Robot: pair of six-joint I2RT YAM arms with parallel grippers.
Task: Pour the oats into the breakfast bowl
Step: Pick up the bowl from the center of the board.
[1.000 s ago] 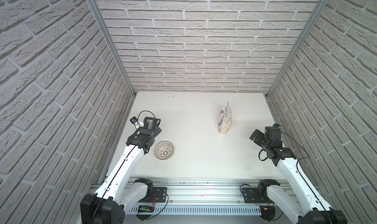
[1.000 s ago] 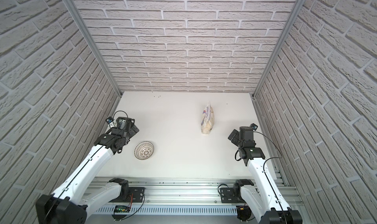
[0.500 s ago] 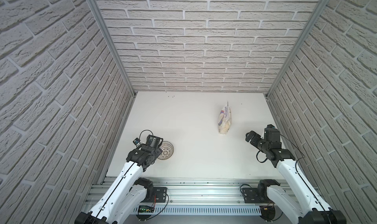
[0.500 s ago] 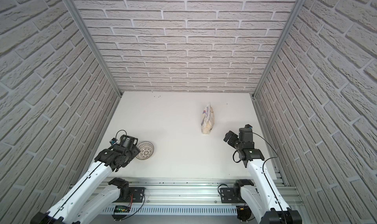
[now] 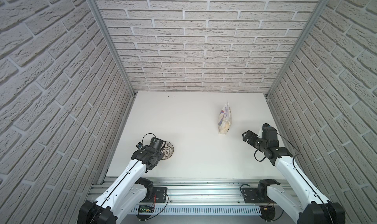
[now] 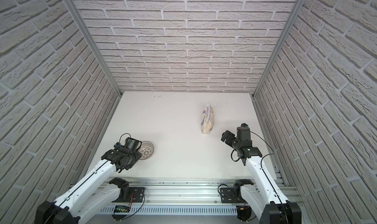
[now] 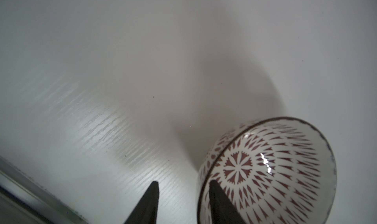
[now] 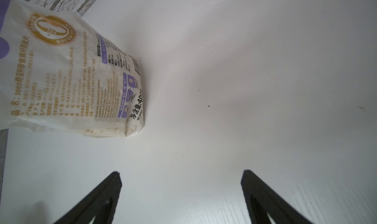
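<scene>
The breakfast bowl (image 5: 168, 150) (image 6: 147, 149), white with a dark red radiating pattern and a dark rim, stands at the front left of the white table. My left gripper (image 7: 182, 182) straddles its near rim. One finger (image 7: 220, 202) is inside the bowl (image 7: 265, 161). The outer finger (image 7: 149, 204) stands apart from the wall, so the jaws are partly closed but not clamped. The oats bag (image 5: 224, 119) (image 6: 208, 119) stands upright at the back right. My right gripper (image 5: 245, 136) (image 8: 181, 172) is open and empty, low over the table just right of the bag (image 8: 71, 80).
Brick-pattern walls close in the table (image 5: 193, 151) on the left, right and back. An aluminium rail (image 5: 204, 189) carrying both arm bases runs along the front edge. A few dark specks (image 5: 171, 96) lie near the back wall.
My left arm came down and forward onto the bowl's left rim, and its jaws narrowed from wide open. The right gripper edged left toward the bag, staying open.
</scene>
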